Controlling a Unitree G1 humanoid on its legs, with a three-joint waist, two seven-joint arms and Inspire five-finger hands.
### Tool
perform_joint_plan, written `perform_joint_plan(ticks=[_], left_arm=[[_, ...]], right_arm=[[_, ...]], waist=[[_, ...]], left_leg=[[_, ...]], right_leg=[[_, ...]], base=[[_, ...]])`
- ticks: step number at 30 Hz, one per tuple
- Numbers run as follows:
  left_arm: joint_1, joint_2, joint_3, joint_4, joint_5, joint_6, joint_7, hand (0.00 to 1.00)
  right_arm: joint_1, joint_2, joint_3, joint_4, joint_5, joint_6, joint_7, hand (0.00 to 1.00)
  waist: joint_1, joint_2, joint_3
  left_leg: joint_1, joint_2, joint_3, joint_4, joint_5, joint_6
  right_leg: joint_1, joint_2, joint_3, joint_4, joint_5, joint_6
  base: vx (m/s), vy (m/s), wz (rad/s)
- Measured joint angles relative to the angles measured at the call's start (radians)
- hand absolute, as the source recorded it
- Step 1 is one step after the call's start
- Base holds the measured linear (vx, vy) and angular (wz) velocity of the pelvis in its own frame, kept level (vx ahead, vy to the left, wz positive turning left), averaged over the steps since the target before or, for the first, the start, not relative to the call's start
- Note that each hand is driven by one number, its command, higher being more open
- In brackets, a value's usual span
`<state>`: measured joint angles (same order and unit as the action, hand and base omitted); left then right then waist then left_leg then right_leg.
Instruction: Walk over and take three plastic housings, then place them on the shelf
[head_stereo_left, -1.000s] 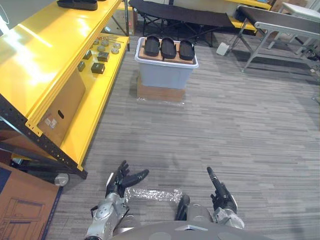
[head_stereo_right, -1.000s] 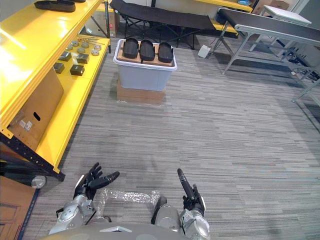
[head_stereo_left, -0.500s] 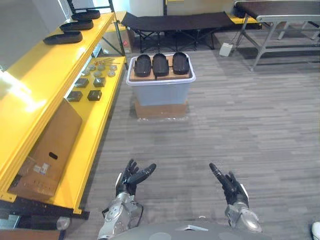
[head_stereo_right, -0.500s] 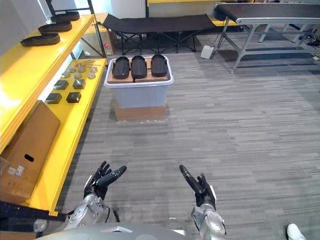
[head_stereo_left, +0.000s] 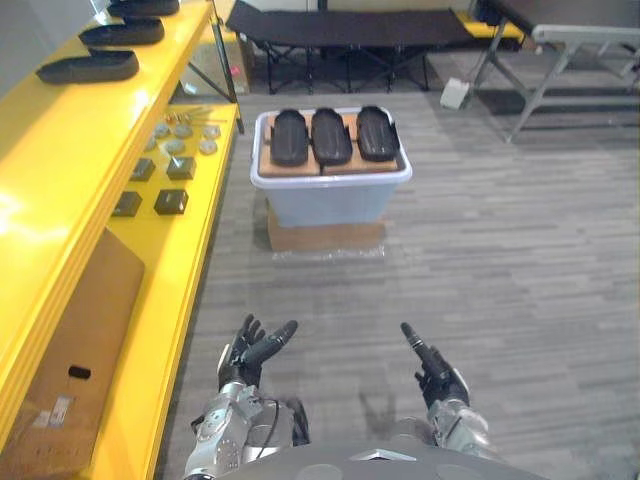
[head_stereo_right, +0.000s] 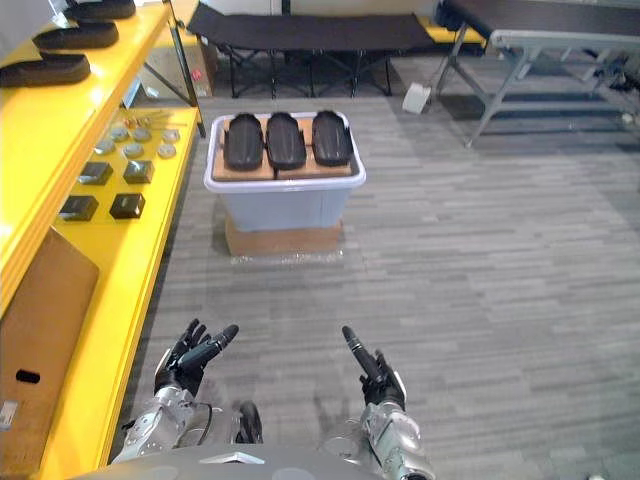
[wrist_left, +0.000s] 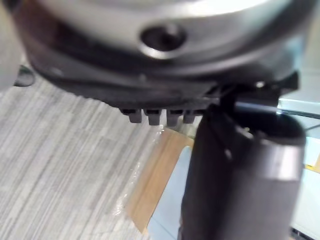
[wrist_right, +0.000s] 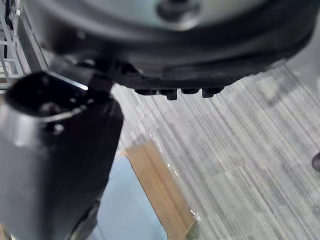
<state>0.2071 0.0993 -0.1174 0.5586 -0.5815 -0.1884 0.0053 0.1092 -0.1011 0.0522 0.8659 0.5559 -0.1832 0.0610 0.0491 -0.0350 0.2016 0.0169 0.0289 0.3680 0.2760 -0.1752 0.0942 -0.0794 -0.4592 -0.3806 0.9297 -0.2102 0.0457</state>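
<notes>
Three black plastic housings (head_stereo_left: 333, 135) lie side by side on cardboard boxes in the top of a pale blue bin (head_stereo_left: 330, 198), which stands on a cardboard box some way ahead of me. More black housings (head_stereo_left: 88, 66) rest on the yellow shelf's top level (head_stereo_left: 70, 150) at the left. My left hand (head_stereo_left: 252, 350) is held low in front of me, fingers straight and spread, holding nothing. My right hand (head_stereo_left: 432, 368) is also low and open, fingers extended forward. Both hands are well short of the bin.
Small dark and grey parts (head_stereo_left: 160, 185) lie on the shelf's lower level, with a cardboard sheet (head_stereo_left: 70, 350) nearer me. A black folding cot (head_stereo_left: 350, 30) stands behind the bin. A conveyor table (head_stereo_left: 570, 40) stands at the back right. Grey carpet floor lies between me and the bin.
The camera has swung and moved forward; the bin now sits more central and a little closer. Both hands stay low and open.
</notes>
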Motion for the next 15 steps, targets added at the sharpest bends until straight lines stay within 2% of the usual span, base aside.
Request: perform_joint_plan(ticks=[1,2,3,4,6,7,8,9,10,11,12,13,14,15], left_arm=[[-0.005,0.006,0.000,-0.018,0.000,0.000,0.004,1.00],[-0.027,0.013,-0.004,-0.032,0.000,-0.001,0.007,1.00],[-0.042,0.019,-0.009,-0.033,0.000,-0.001,0.009,1.00],[-0.077,0.023,-0.009,-0.026,-0.001,-0.001,0.012,1.00],[-0.097,0.031,-0.011,-0.014,-0.018,-0.004,0.018,1.00],[-0.100,0.040,-0.010,-0.008,-0.051,-0.007,0.018,1.00],[-0.078,0.052,-0.003,-0.009,-0.072,-0.008,0.019,1.00],[-0.061,0.070,0.007,-0.002,-0.085,-0.008,0.020,1.00],[-0.064,0.061,0.010,0.011,-0.086,-0.008,0.021,1.00],[-0.052,0.030,0.016,0.028,-0.093,-0.008,0.031,1.00],[-0.050,0.008,0.016,0.046,-0.098,-0.009,0.031,1.00],[-0.050,-0.004,0.013,0.058,-0.107,-0.008,0.029,1.00],[-0.047,-0.032,0.014,0.083,-0.127,-0.008,0.026,1.00],[-0.045,-0.048,0.014,0.099,-0.135,-0.008,0.026,1.00]], right_arm=[[0.001,0.005,0.018,-0.009,-0.003,-0.001,0.008,1.00],[-0.004,0.008,0.023,-0.020,-0.023,-0.008,0.016,1.00],[-0.004,0.008,0.024,-0.024,-0.036,-0.010,0.018,1.00],[-0.009,0.005,0.026,-0.028,-0.042,-0.020,0.017,1.00],[-0.008,0.002,0.026,-0.028,-0.086,-0.036,0.000,1.00],[-0.002,0.002,0.028,-0.028,-0.125,-0.044,-0.010,1.00],[0.012,0.005,0.040,-0.028,-0.150,-0.044,-0.006,1.00],[0.024,0.004,0.047,-0.033,-0.159,-0.043,0.000,1.00],[0.021,-0.004,0.048,-0.032,-0.159,-0.042,0.001,1.00],[0.007,-0.032,0.049,-0.033,-0.160,-0.038,-0.001,1.00],[-0.018,-0.057,0.045,-0.034,-0.169,-0.040,-0.001,1.00],[-0.032,-0.064,0.039,-0.033,-0.171,-0.040,-0.001,1.00],[-0.048,-0.085,0.034,-0.030,-0.170,-0.039,-0.001,1.00],[-0.047,-0.091,0.034,-0.031,-0.168,-0.039,-0.001,1.00]], waist=[[-0.001,0.015,-0.007],[-0.001,0.021,-0.007],[-0.001,0.036,-0.003],[-0.007,0.038,0.000],[-0.015,0.033,0.000],[-0.021,0.017,0.002],[-0.022,-0.006,-0.010],[-0.024,-0.030,-0.035],[-0.024,-0.021,-0.039],[-0.008,0.039,-0.057],[0.000,0.082,-0.049],[-0.001,0.097,-0.046],[0.000,0.114,-0.045],[0.000,0.118,-0.042]], left_leg=[[0.021,0.013,-0.007,-0.021,-0.007,-0.009],[0.033,0.038,-0.019,-0.028,-0.012,-0.023],[0.034,0.046,-0.030,-0.032,-0.016,-0.029],[0.043,0.067,-0.061,-0.035,-0.025,-0.045],[0.061,0.078,-0.097,-0.028,-0.042,-0.074],[0.086,0.080,-0.123,-0.002,-0.071,-0.126],[0.115,0.086,-0.142,0.032,-0.114,-0.174],[0.120,0.095,-0.173,0.072,-0.168,-0.195],[0.121,0.108,-0.180,0.082,-0.178,-0.202],[0.117,0.174,-0.175,0.097,-0.191,-0.221],[0.104,0.218,-0.170,0.123,-0.184,-0.236],[0.089,0.233,-0.168,0.146,-0.172,-0.244],[0.055,0.257,-0.156,0.205,-0.131,-0.246],[0.033,0.277,-0.148,0.267,-0.088,-0.248]], right_leg=[[-0.041,0.031,-0.056,-0.104,-0.028,-0.004],[-0.072,0.087,-0.090,-0.265,-0.023,0.004],[-0.096,0.117,-0.089,-0.352,-0.012,0.015],[-0.123,0.171,-0.064,-0.527,0.030,0.061],[-0.133,0.208,0.005,-0.713,0.137,0.098],[-0.126,0.211,0.037,-0.782,0.216,0.095],[-0.107,0.213,0.053,-0.794,0.260,0.056],[-0.105,0.216,0.073,-0.763,0.375,-0.002],[-0.108,0.225,0.070,-0.738,0.358,-0.010],[-0.124,0.279,0.049,-0.701,0.306,-0.024],[-0.128,0.312,0.030,-0.686,0.272,-0.046],[-0.127,0.322,0.022,-0.684,0.269,-0.048],[-0.113,0.332,0.005,-0.691,0.260,-0.060],[-0.076,0.342,-0.006,-0.715,0.255,-0.066]], base=[[0.45,0.007,0.15],[0.38,-0.031,0.20],[0.40,-0.070,0.43],[0.33,-0.089,0.50],[0.43,-0.156,0.73],[0.55,-0.309,0.84],[0.60,-0.433,0.91],[0.41,-0.335,0.65],[0.47,-0.354,0.34],[0.40,-0.279,-0.01],[0.47,-0.327,-0.05],[0.35,-0.252,0.09],[0.33,-0.227,0.23],[0.38,-0.256,0.37]])
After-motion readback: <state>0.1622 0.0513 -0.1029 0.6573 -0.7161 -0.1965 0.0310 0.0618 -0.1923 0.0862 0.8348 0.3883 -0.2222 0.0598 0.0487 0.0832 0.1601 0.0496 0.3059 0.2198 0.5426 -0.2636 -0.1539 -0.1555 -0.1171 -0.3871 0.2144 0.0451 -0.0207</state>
